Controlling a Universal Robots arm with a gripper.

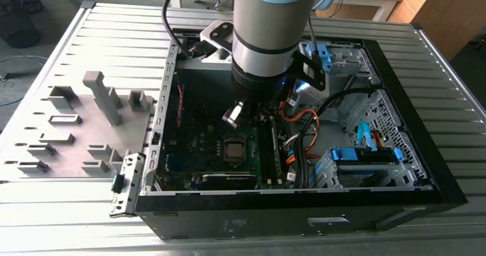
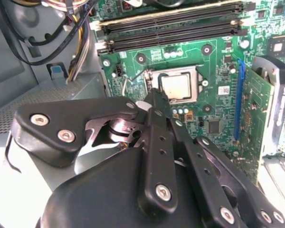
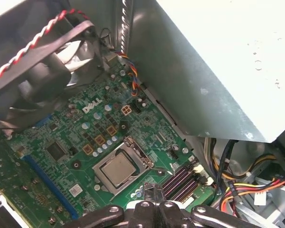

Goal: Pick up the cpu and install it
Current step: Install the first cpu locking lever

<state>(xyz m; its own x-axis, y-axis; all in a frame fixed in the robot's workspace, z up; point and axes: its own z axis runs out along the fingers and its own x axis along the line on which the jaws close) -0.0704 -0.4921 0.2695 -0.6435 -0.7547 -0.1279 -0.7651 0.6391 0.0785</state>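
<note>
The cpu (image 2: 176,87) is seen seated in its socket frame (image 3: 125,167) on the green motherboard (image 1: 199,136), inside the open computer case (image 1: 395,125) laid on a slatted metal table (image 1: 122,34). In the exterior view the chip (image 1: 234,148) appears as a small silvery square toward the near side of the board, and the arm (image 1: 270,34) is seen reaching down into the case from above, with the gripper (image 1: 234,114) held above the board, just on the far side of the socket. In the second wrist view the gripper (image 2: 154,102) is shown with its fingers (image 2: 157,124) drawn together to a narrow tip, nothing being visible between them, the tip lying just short of the socket and apart from the chip. The memory slots (image 2: 173,26) beyond the socket and a blue expansion slot (image 2: 238,99) are revealed there. In the first wrist view the chip (image 3: 118,169) is shown from the other side, together with a fan (image 3: 35,71) with a twisted red and white wire, and the power supply box (image 3: 218,61). A grey fixture tray (image 1: 72,131) is seen on the table at the exterior view's left.
</note>
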